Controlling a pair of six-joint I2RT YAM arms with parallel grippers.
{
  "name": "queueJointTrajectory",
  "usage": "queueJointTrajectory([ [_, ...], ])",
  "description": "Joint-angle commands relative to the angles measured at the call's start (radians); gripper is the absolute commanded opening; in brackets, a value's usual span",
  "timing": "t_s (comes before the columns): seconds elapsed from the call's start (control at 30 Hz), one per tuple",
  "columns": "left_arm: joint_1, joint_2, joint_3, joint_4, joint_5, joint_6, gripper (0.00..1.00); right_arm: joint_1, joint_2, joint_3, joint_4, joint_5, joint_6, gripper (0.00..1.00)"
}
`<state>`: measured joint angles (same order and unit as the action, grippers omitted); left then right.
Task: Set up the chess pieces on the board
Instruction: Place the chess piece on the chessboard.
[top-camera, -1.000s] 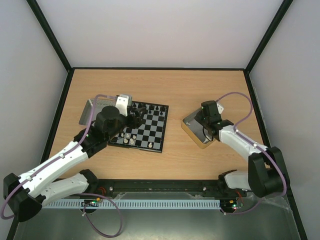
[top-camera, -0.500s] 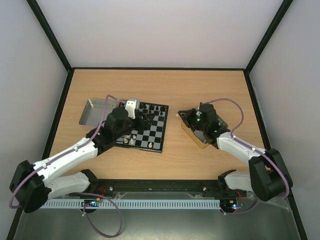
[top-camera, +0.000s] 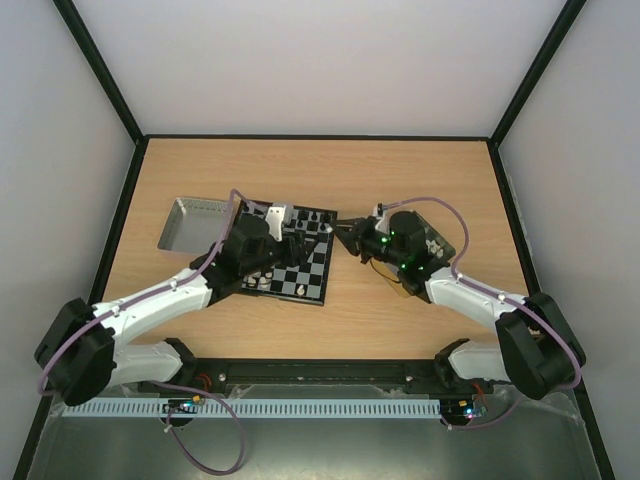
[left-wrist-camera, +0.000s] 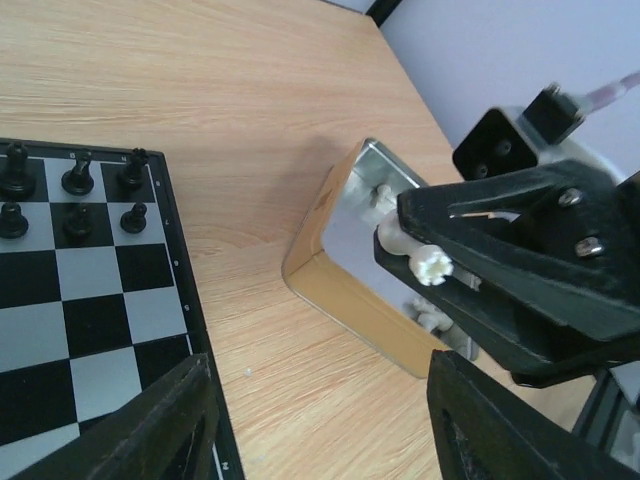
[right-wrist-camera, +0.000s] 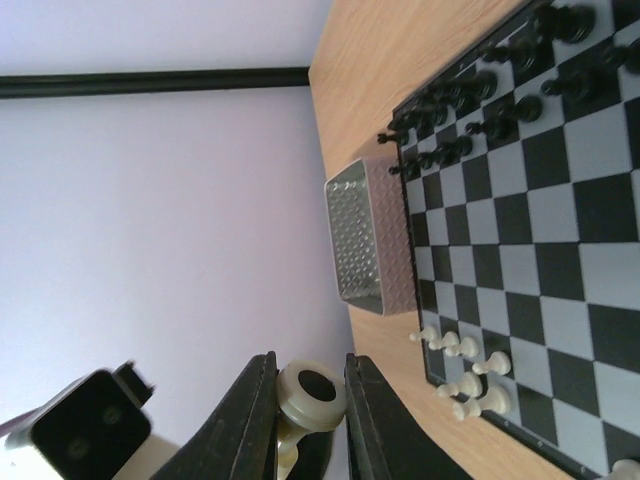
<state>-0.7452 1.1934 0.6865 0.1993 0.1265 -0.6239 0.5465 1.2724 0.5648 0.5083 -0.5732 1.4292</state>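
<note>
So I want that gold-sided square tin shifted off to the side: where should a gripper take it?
By its thin upright wall, coming down from above with one finger inside and one outside. The gold-sided square tin is open-topped and looks too broad to span. Its corner nearest the black-and-silver chessboard looks free of the white chess pieces lying inside.

Tray, tin and black pieces on a wooden table
The grey metal tray lies open side up at the table's left, its surface dimpled; the square tin sits well apart to the right, gold on its sides and silvery inside; the black pieces stand upright in two rows between them, toward the far side; the table is light wood edged in black; pale walls close it in.
</note>
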Motion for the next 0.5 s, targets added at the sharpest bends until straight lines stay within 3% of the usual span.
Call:
queueJointTrajectory([
  [0.0, -0.002, 0.055, 0.04, 0.032, 0.049, 0.001, 0.56, 0.027, 0.008, -0.008, 0.074, -0.022, 0.052, 0.16],
  [0.47, -0.01, 0.114, 0.088, 0.021, 0.081, 0.084, 0.42, 0.077, 0.061, 0.018, 0.055, -0.048, 0.039, 0.16],
])
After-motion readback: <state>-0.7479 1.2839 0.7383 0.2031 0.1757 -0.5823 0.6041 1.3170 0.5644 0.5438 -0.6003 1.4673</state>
